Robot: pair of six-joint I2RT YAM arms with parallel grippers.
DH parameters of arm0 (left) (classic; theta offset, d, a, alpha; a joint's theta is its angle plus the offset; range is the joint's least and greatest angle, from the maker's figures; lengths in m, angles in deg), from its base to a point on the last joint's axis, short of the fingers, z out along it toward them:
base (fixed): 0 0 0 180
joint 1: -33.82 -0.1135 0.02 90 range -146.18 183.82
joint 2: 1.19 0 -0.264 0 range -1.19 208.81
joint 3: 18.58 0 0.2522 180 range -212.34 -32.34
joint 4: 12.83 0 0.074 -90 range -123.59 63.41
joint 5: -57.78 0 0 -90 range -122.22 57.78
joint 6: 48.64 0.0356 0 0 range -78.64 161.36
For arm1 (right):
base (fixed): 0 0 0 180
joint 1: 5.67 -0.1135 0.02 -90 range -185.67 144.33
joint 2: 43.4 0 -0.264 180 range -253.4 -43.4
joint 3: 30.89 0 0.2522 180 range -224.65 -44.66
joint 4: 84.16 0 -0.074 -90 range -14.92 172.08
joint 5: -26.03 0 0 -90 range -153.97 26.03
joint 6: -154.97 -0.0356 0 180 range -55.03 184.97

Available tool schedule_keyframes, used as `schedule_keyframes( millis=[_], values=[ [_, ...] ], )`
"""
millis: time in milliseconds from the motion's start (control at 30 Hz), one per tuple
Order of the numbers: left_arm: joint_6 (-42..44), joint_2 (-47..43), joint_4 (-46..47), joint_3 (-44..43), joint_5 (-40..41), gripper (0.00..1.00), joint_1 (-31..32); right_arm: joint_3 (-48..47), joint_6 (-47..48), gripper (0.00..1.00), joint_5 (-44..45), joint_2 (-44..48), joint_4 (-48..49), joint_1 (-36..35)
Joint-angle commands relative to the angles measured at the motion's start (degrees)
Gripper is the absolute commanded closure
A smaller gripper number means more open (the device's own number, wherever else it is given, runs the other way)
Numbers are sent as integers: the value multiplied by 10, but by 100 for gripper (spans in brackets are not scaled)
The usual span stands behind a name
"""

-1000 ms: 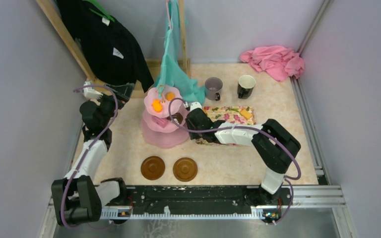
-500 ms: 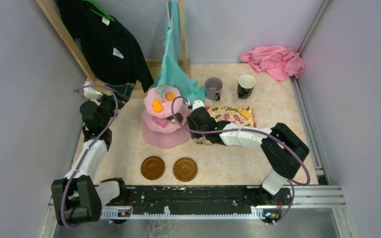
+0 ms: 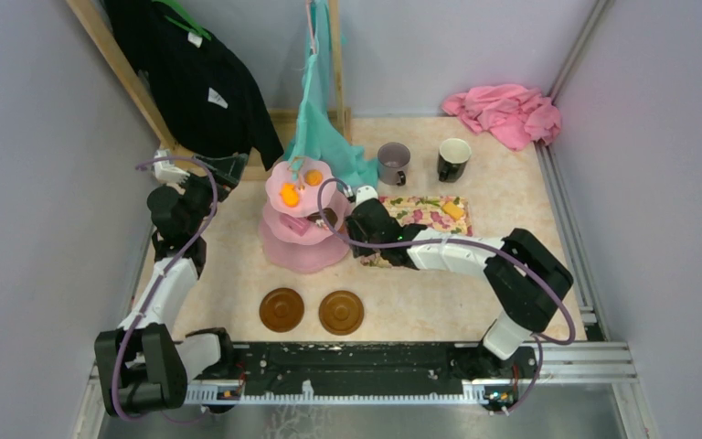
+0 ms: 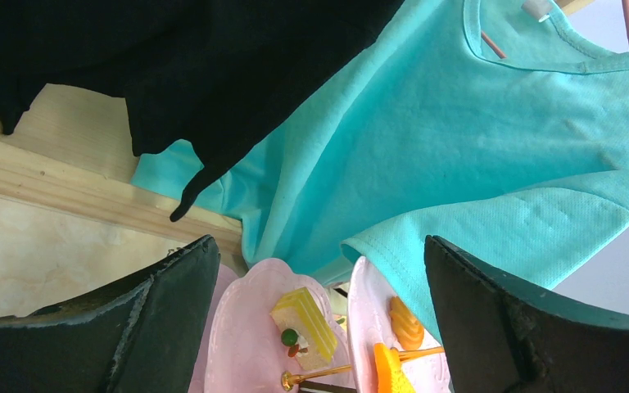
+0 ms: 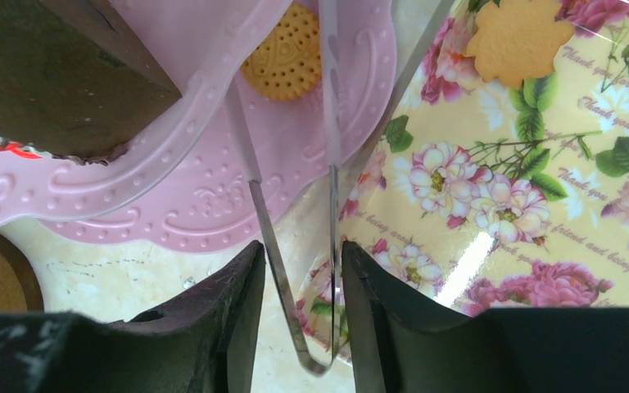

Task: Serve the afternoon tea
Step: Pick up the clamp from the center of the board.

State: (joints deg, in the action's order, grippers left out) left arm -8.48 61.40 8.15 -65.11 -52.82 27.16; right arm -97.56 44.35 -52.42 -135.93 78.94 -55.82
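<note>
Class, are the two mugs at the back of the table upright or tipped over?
Upright: the grey mug and the black mug each show a round open mouth from above.

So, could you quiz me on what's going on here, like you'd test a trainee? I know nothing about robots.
1. True or false: the left gripper is holding a cake.
2. What is the right gripper clamped on? A) metal tongs B) a mug C) a pink cloth
3. How many brown discs lie near the arms' bases?
Key: 1 false, its fingers stand wide apart with nothing between them; 2 A; 3 two.
</note>
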Motion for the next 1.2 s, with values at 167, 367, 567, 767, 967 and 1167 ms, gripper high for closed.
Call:
schedule_keyframes(
  millis=[167, 367, 567, 767, 967, 1167],
  values=[
    [9, -3, 9, -1, 0, 1, -4, 10, -6, 60, -7, 40, 25, -10],
    [8, -2, 9, -1, -1, 1, -4, 17, 0, 55, -5, 40, 28, -10],
    [12, -6, 6, 0, 2, 1, -4, 36, 25, 45, -17, 27, 71, -11],
    [13, -7, 5, 0, 4, 1, -4, 55, 43, 45, -9, 17, 110, -10],
    [13, -7, 5, 0, 5, 1, -4, 77, 53, 49, -5, 7, 157, -10],
    [14, -6, 5, 0, 5, 1, -4, 82, 53, 50, -11, -5, 174, -10]
  ],
)
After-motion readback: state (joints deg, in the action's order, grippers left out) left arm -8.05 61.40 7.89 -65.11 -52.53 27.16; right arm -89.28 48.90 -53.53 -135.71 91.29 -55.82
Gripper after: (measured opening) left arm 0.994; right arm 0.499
